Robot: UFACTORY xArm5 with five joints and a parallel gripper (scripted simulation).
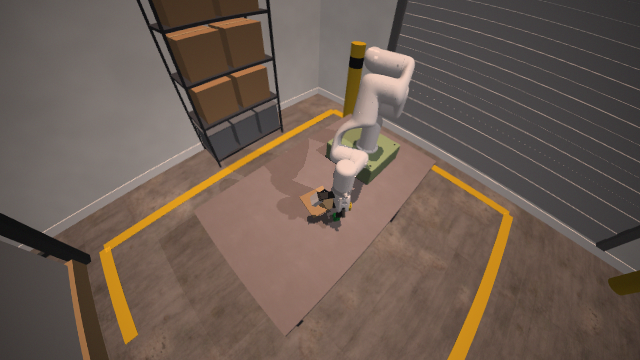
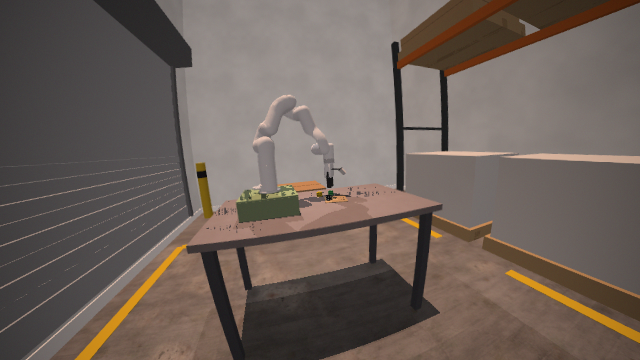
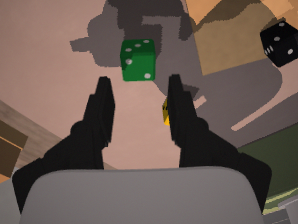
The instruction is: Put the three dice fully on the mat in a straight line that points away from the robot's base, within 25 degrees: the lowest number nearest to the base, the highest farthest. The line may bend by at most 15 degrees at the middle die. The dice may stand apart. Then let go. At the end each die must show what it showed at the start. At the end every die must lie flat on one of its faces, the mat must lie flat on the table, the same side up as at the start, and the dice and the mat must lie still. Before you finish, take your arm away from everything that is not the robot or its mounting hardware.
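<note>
The gripper (image 3: 140, 106) hangs half open over the table (image 3: 47, 23) with nothing between its fingers, both of which point straight down. Just beyond the fingertips, in line with the gap, the green die (image 3: 137, 60) lies flat on the bare table, its top face showing two pips as far as the wrist view lets one count. A yellow die (image 3: 165, 113) peeks out from behind the right-hand finger, mostly hidden, so its face cannot be read. Farther off to the right, the black die (image 3: 280, 42) sits beside the mat (image 3: 226, 3), at its edge; whether it touches the mat cannot be told. The mat lies ahead and right of the gripper, partly under the arm's shadow.

From the exterior view, the arm (image 2: 280, 115) rises from its green base (image 2: 250, 210), arches over and drops its wrist vertically near the table's middle. In the top view the table stretches wide ahead of the gripper, away from the base, and to either side; its edges are well apart from the dice.
</note>
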